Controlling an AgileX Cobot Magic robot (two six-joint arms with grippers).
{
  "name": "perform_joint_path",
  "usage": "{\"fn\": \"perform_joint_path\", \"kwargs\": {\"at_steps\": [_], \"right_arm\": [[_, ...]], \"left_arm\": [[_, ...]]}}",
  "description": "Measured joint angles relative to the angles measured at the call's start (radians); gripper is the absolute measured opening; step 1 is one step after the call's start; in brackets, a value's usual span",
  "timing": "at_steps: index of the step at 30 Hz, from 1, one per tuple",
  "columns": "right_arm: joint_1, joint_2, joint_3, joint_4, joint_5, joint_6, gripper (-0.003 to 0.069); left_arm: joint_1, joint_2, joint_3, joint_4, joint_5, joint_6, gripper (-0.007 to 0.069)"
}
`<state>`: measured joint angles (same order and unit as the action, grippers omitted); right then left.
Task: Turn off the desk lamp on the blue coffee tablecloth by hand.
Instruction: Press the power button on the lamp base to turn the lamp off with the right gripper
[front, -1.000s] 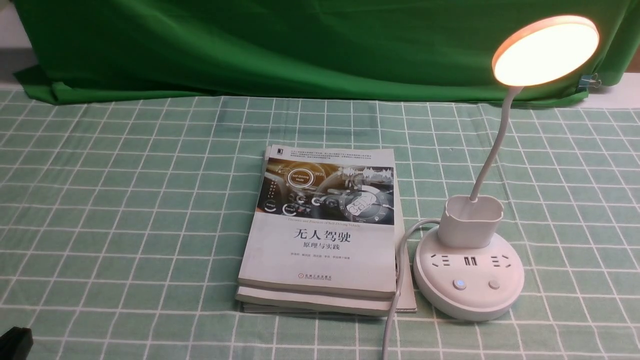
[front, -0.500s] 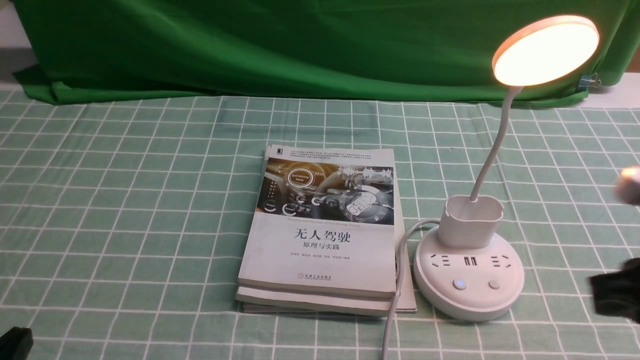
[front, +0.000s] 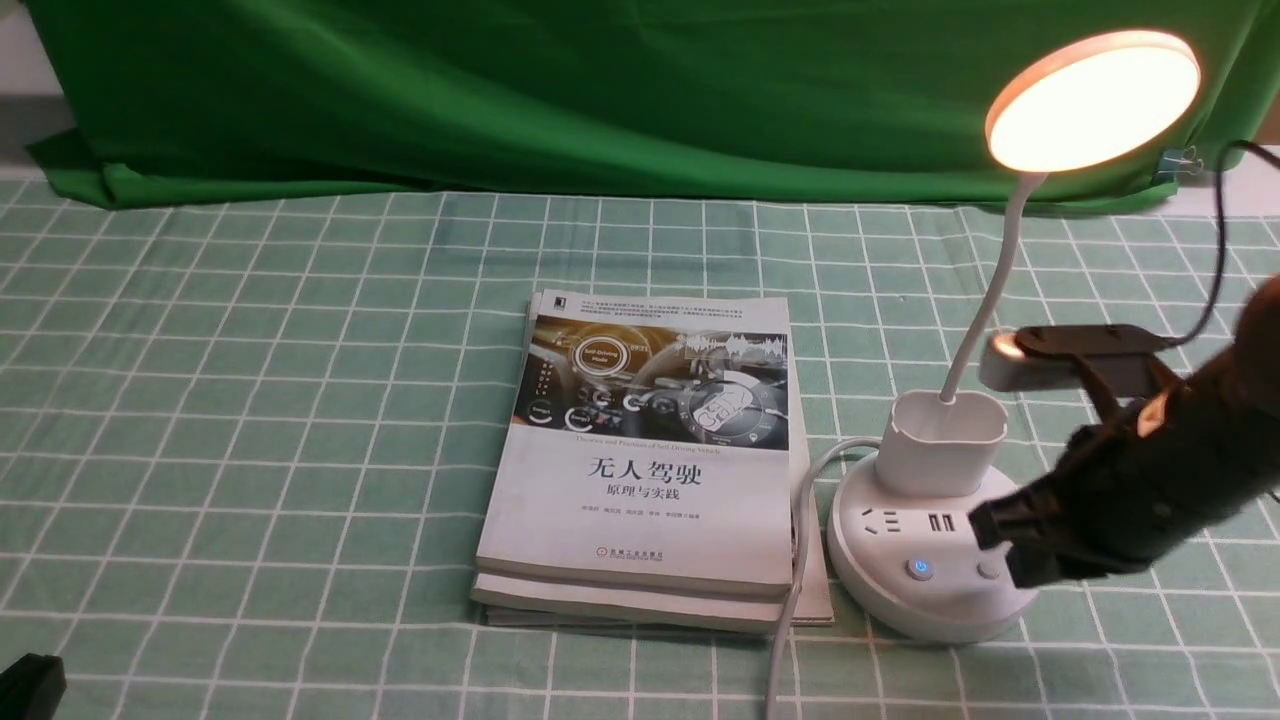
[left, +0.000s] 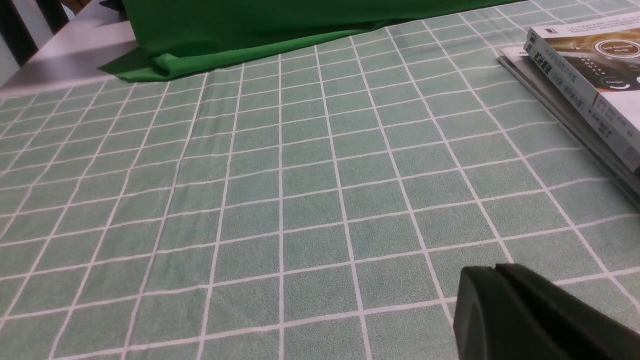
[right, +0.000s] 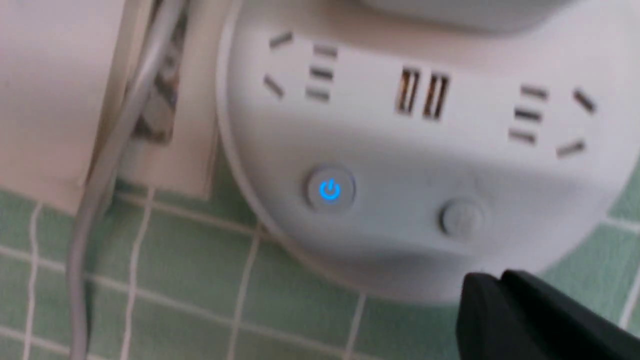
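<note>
The white desk lamp (front: 938, 500) stands on the pale green grid tablecloth (front: 250, 400) at the right. Its disc head (front: 1092, 100) glows. Its round base (right: 425, 150) has sockets, a blue-lit power button (right: 330, 190) and a plain button (right: 461, 218). My right gripper (front: 1000, 548) is shut and empty. It hovers over the right side of the base, close by the plain button (front: 988, 569); in the right wrist view its tip (right: 492, 285) is beside the base's front rim. My left gripper (left: 492, 272) is shut and empty, low over bare cloth at the near left.
A stack of books (front: 650, 460) lies just left of the lamp base. The lamp's white cord (front: 795, 560) runs between them toward the near edge. A dark green cloth (front: 600, 90) hangs along the back.
My right arm has come in from the right edge and now reaches over the lamp base. The lamp stays lit. The left arm has not moved.
</note>
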<state>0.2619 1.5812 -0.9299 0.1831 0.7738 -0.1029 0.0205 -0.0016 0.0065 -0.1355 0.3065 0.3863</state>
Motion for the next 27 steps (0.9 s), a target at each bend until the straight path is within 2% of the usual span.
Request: {"fn": "perform_joint_path", "kwargs": {"at_steps": [27], "right_arm": [[0.003,0.021,-0.042,0.04,0.01,-0.002,0.0039]], "left_arm": [[0.0,0.0,0.0,0.0,0.0,0.0,0.0]]}}
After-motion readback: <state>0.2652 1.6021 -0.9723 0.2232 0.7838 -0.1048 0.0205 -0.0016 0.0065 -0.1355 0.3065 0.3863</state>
